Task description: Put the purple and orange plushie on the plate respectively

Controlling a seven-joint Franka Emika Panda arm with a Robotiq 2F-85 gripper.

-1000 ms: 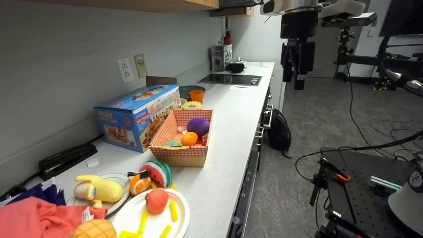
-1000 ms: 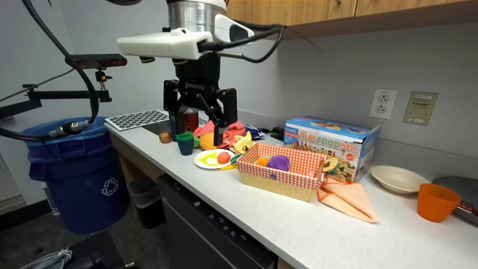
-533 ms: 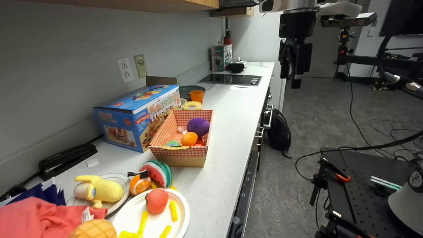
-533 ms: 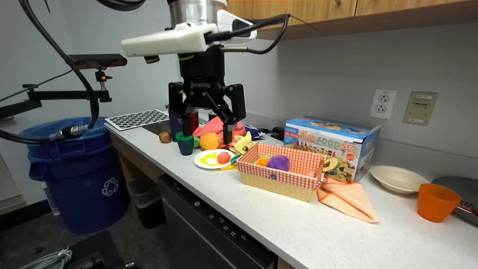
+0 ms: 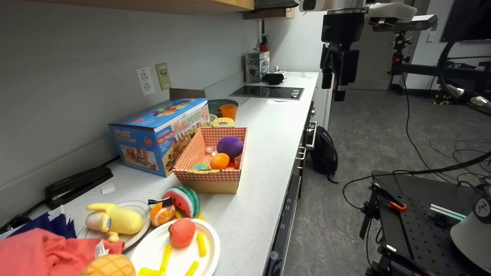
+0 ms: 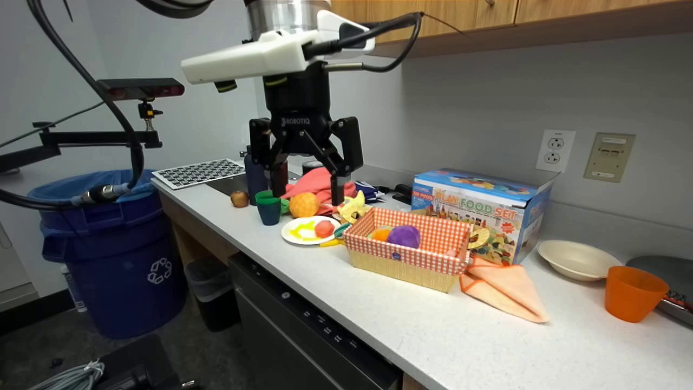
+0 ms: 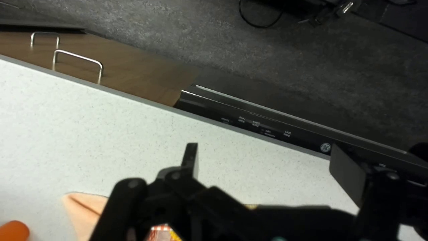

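Note:
The purple plushie (image 5: pixel 230 147) and the orange plushie (image 5: pixel 219 161) lie side by side in a red-checked basket (image 5: pixel 211 186). Both plushies also show in an exterior view, purple (image 6: pixel 404 236) and orange (image 6: pixel 380 234). A white plate (image 5: pixel 180 260) holds a red plush fruit and yellow sticks; it also shows in an exterior view (image 6: pixel 308 241). My gripper (image 6: pixel 308 188) is open and empty, high in the air toward the counter's front side. In the wrist view the gripper (image 7: pixel 265 157) spans counter surface; a bit of basket (image 7: pixel 161 227) shows behind it and the plushies are hidden.
A second plate (image 5: pixel 144 211) bears a yellow banana plushie. A watermelon plushie (image 5: pixel 188 201) sits between plate and basket. A play food box (image 5: pixel 159 134) stands behind the basket. A peach napkin (image 6: pixel 506 292), a bowl (image 6: pixel 574 260) and an orange cup (image 6: pixel 633 292) lie beyond the basket.
The open gripper has moved a little toward the counter, rightward in one exterior view and leftward in another. The plushies, basket and plate have not moved.

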